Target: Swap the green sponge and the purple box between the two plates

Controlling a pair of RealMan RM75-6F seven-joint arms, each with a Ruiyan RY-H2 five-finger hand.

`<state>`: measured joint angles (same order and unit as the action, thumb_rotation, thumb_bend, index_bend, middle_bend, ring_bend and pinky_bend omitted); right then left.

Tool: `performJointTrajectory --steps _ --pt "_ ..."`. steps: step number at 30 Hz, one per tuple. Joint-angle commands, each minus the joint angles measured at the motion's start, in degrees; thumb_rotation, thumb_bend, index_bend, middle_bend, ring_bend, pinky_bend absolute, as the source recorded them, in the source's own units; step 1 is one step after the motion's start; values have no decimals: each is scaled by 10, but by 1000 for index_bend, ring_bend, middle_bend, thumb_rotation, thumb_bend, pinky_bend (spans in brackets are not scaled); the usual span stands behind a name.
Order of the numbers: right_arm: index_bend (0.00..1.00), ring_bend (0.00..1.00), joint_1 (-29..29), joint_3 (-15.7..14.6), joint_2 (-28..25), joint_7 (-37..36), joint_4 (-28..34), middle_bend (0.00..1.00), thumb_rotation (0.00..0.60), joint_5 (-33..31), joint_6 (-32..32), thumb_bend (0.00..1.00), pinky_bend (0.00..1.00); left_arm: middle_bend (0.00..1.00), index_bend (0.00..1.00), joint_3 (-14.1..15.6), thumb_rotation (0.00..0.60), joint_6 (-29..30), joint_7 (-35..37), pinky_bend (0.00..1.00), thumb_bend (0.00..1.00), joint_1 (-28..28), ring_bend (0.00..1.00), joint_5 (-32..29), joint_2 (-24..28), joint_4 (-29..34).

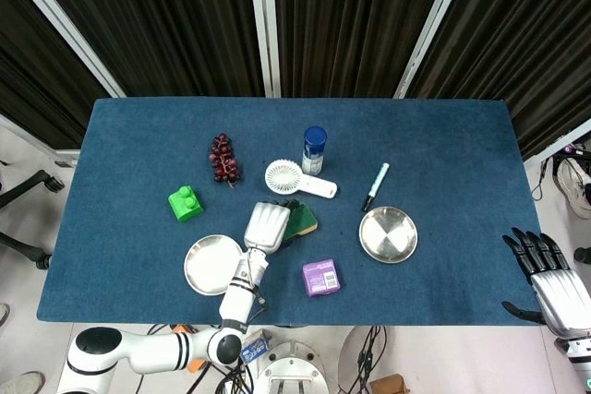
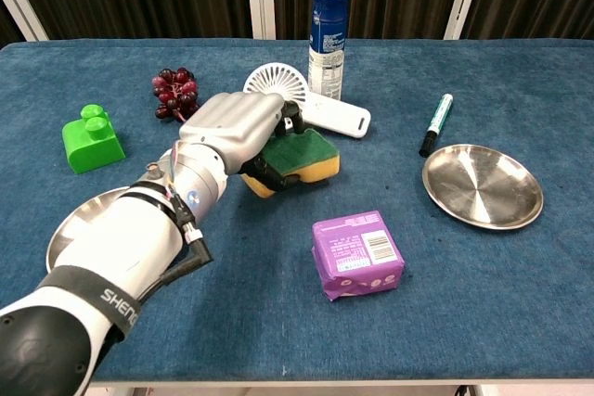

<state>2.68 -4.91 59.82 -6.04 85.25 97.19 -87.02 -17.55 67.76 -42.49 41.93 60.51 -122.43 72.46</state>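
Nearest the robot, chest view: left arm runs diag. from lower left up to the left hand point(image 2: 237, 127), which is clamped on the green sponge point(image 2: 299, 156), fingers curled over its near-left end; sponge looks tilted, green face up w/ yellow layer beneath, whether it clears the counter point(image 2: 483, 303) cannot be told. Just right of the arm, near front edge, lies the purple box point(image 2: 358, 253), flat on the blue cloth, barcode label up, on neither plate. Left plate point(image 2: 79, 220) is partly hidden behind the forearm; only its rim shows at lower left. Right plate point(image 2: 482, 185) sits bare at mid-right, well apart from box and sponge. In head view the left hand point(image 1: 266, 225) covers only the sponge's left end, w/ left plate point(image 1: 205, 265) just below-left, box point(image 1: 319, 277) below-right, right plate point(image 1: 388, 233) further right. Right hand point(image 1: 547, 276) hangs off the counter's lower-right corner, fingers spread, holding nothing; not seen in chest view. Mid-depth: green toy block point(image 2: 91, 140) at left; marker pen point(image 2: 435, 123) just beyond the right plate, apart from it. Behind the sponge lies a white handheld fan point(image 2: 303, 100), round head toward left, handle toward right, close to the hand's fingertips. Farther back: dark grape bunch point(image 2: 174, 90) at left, and upright blue-capped spray can point(image 2: 328, 40) just behind the fan.
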Motion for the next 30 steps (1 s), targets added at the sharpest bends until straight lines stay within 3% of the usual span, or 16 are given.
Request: performJointTrajectory --steps 1,6,12,18,21,27,30 --pt "0 0 0 0 0 2 1 0 600 0 2 182 0 484 382 7 600 13 -5 620 441 -8 586 9 20 30" --pt "0 0 -1 0 1 4 0 0 600 1 1 182 0 484 383 42 600 43 -16 620 433 -39 586 39 99 138" --pt "0 0 -5 3 3 10 1 0 600 -3 -3 183 0 484 383 131 600 90 -13 620 416 -105 585 96 239 269" --pt "0 0 -6 2 9 31 9 0 600 0 -1 183 0 470 383 199 600 101 41 617 380 -152 558 128 301 278" --pt "0 0 -7 2 13 43 12 0 600 2 1 183 0 400 360 215 600 93 70 576 302 -164 481 138 307 264" --pt "0 0 -4 0 20 62 17 0 600 5 12 183 0 159 142 220 600 77 66 364 46 -171 153 142 308 244" --pt "0 0 -1 -1 23 69 17 0 600 9 17 183 0 93 91 225 600 69 69 316 2 -177 78 136 319 254"
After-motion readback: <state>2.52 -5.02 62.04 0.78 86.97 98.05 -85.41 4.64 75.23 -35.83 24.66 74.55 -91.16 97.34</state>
